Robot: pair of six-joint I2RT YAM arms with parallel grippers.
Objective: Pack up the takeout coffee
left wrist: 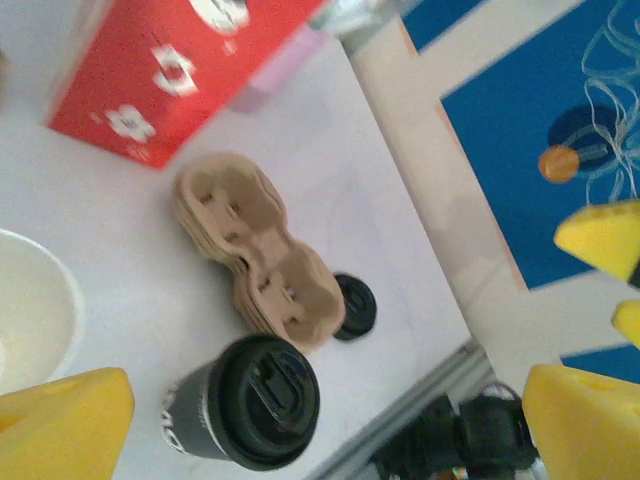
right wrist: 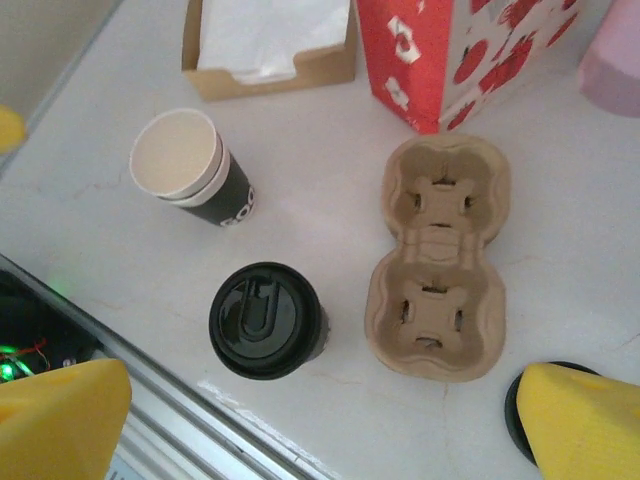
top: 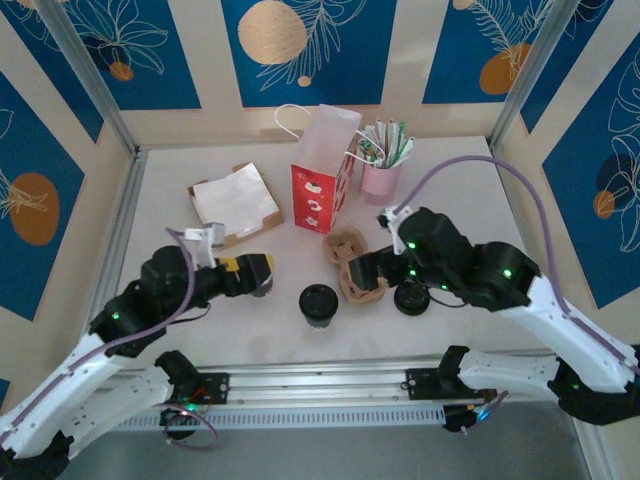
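The takeout coffee [right wrist: 178, 160] is an open off-white paper cup with a black lower body, standing left of the lidded cup; its pale rim [left wrist: 28, 305] shows at the left edge of the left wrist view. My left gripper [left wrist: 325, 430] is open over the table beside it, its yellow fingers [left wrist: 60, 425] wide apart and holding nothing. In the top view my left gripper [top: 252, 272] hides most of that cup. My right gripper [right wrist: 320, 430] is open too, hovering over the front of the table near the carriers; my right gripper [top: 362, 268] holds nothing.
A black cup with a black lid [top: 318, 303] stands at front centre. Stacked brown pulp carriers [top: 350, 265] lie right of it, and a loose black lid [top: 411, 297] beyond them. Behind stand a red paper bag [top: 322, 185], a pink cup of straws [top: 382, 172] and a napkin box [top: 235, 205].
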